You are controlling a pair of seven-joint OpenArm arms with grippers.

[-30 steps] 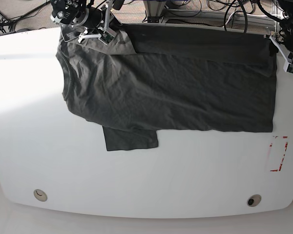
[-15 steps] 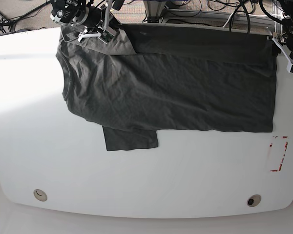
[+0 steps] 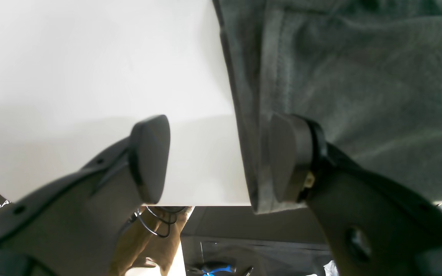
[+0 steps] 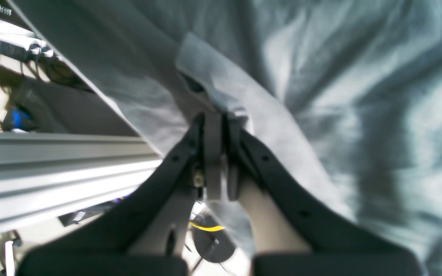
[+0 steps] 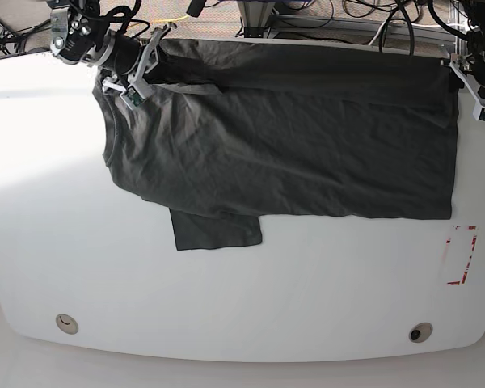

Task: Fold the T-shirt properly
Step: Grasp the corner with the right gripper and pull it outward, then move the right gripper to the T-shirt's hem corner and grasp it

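The dark grey T-shirt (image 5: 283, 145) lies spread flat on the white table (image 5: 226, 299), neck to the left, hem to the right. One sleeve (image 5: 217, 230) sticks out at the near side. My right gripper (image 5: 132, 85) is at the far left shoulder, shut on a pinch of shirt fabric (image 4: 244, 99); its jaws (image 4: 216, 153) are pressed together on the cloth. My left gripper (image 5: 481, 103) is at the far right hem corner, open (image 3: 219, 157). One finger (image 3: 150, 157) is over bare table, the other over the shirt's hem (image 3: 267, 76), holding nothing.
The table's far edge runs just behind both grippers, with an aluminium frame (image 4: 52, 153) and cables beyond it. A red-marked label (image 5: 459, 255) lies near the right edge. Two round holes (image 5: 65, 323) (image 5: 420, 332) sit near the front edge.
My right gripper has moved left and slightly nearer with the fabric in it; the lighter folded-over flap by the far shoulder has shrunk. My left gripper has hardly moved.
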